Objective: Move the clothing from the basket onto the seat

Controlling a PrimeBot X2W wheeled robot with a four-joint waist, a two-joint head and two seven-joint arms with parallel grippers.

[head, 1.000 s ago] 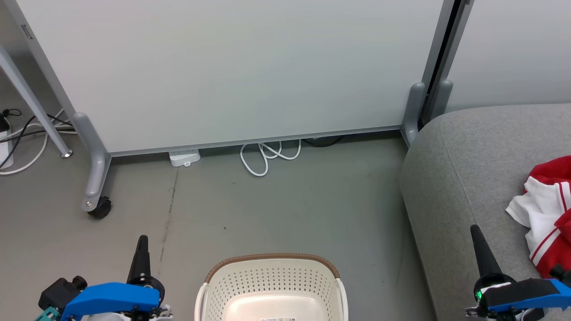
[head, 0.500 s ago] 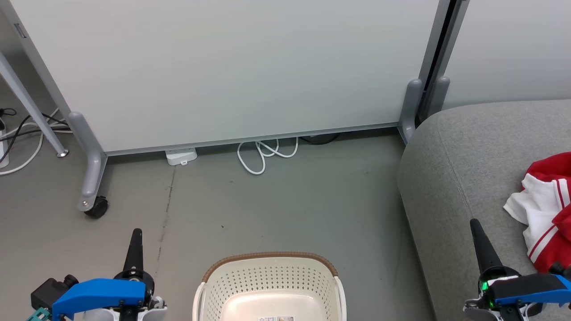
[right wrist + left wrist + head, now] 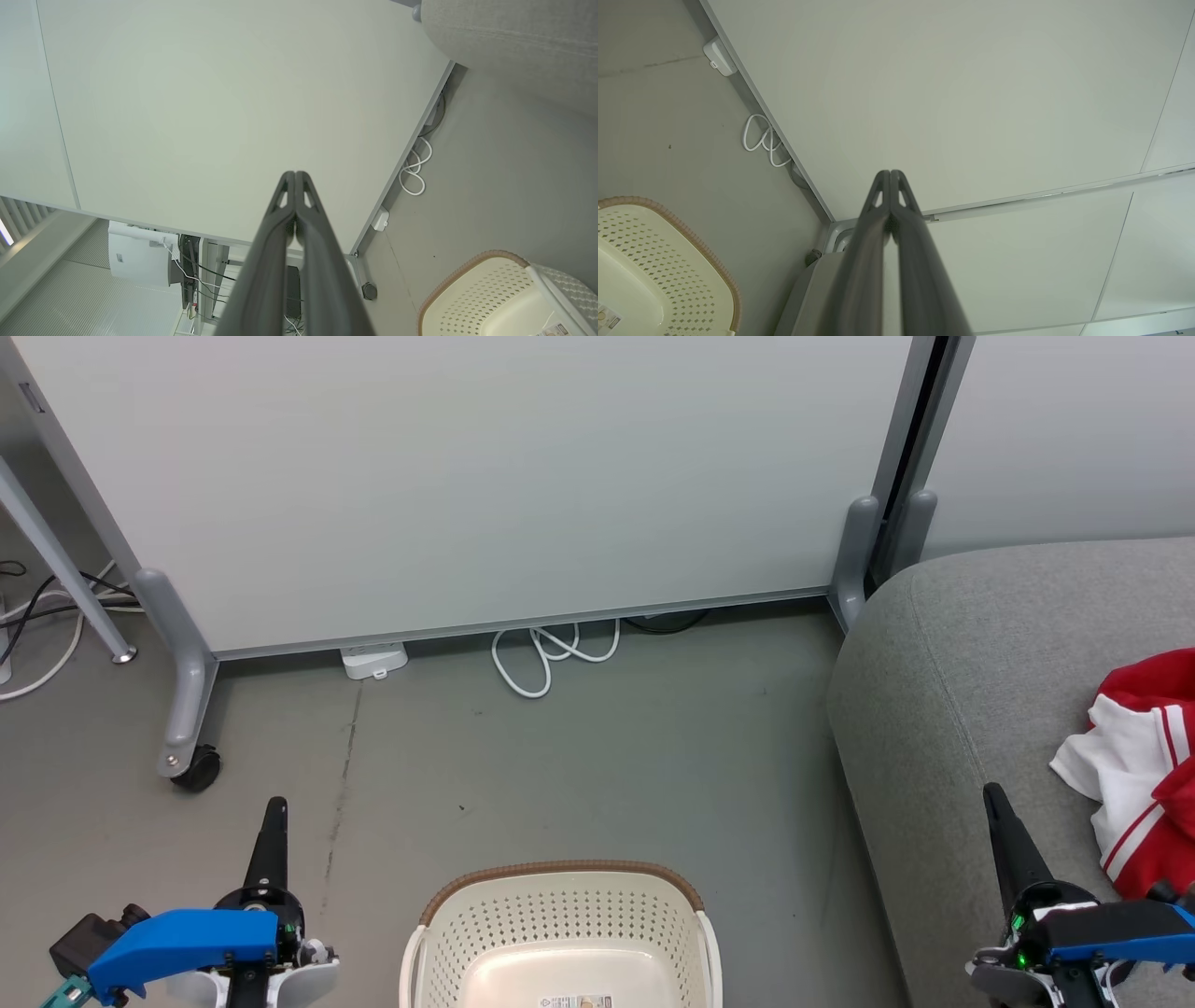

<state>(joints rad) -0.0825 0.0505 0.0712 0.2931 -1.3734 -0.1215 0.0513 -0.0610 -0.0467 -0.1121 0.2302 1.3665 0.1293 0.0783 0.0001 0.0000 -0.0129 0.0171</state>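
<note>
Now clothing [image 3: 1134,770] lies on the seat [image 3: 943,691], beside closed jaws of the right gripper [image 3: 991,793].

clothing [image 3: 1144,775]: red-white, heaped on grey seat [image 3: 952,672] | basket [image 3: 560,915]: cream, empty, on floor

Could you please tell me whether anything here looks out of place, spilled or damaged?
Nothing serious. The clothing lies in a crumpled heap on the seat, and a white cable loops loosely on the floor below the partition. The basket stands upright, with no garments in the part that shows.
</note>
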